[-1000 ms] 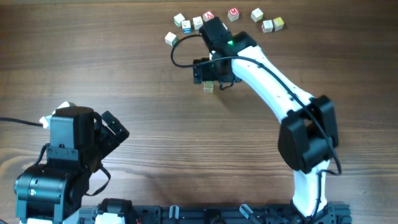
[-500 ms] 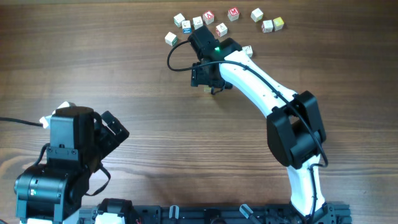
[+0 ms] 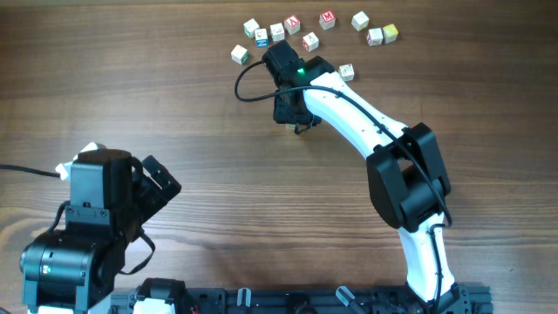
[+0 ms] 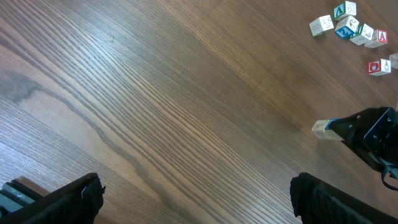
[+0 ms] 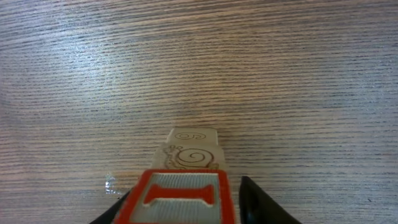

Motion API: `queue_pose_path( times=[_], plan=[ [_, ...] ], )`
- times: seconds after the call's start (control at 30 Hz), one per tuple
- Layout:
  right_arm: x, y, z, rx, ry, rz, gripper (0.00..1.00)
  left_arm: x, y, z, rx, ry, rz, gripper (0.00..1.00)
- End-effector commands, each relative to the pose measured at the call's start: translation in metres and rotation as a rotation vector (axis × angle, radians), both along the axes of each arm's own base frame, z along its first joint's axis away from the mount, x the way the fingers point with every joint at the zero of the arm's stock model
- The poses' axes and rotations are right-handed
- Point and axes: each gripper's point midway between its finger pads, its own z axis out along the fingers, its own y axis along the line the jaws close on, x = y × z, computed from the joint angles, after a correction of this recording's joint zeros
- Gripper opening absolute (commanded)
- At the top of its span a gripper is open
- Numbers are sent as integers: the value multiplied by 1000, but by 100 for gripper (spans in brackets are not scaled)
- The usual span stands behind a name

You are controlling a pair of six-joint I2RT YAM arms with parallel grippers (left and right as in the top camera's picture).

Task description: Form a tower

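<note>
Reaches with the right arm (image 3: 375,131) from the lower right up to the upper centre of the overhead view, with the right gripper (image 3: 294,122) pointing down onto the tower (image 5: 186,158). Covers the tower almost fully in that view.

Grips the tower by its top cube. At the bottom centre of the right wrist view, shows the dark fingers (image 5: 254,200) drawn together and lying against the left and right edges of that cube, with no gap visible. Looks down there on a red-framed top face with a red letter (an I or a turned H, hard to say). Shows next a pale side with a drawn snail, and lower one more engraved strip close to the wooden table (image 3: 218,174). Not possible to count the cubes from this angle.

Catches the same tower at the right edge of the left wrist view, at middle height, as a small pale block just beside the black gripper.

Rests the left arm at the lower left of the overhead view, well apart from the tower. Holds the left gripper (image 4: 196,186) with its jaws wide apart and nothing between them, only bare wood.

Has a scatter of loose letter cubes (image 3: 292,23) along the upper edge of the overhead view, and one single cube (image 3: 346,71) just beside the right arm.
</note>
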Motion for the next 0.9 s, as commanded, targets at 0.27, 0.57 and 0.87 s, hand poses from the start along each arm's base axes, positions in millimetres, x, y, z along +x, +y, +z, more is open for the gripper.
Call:
queue_pose_path(
  times=[0.27,0.57,0.87],
  plan=[
    [3,1,-4,-11,-6,-2,77,0,1,-1,-8,1,16,100],
    [-2,9,-27,-2,35,12,70,0,1,-1,-8,1,16,100],
    [-2,9,-27,-3,36,12,46,0,1,-1,-8,1,16,100]
  ],
)
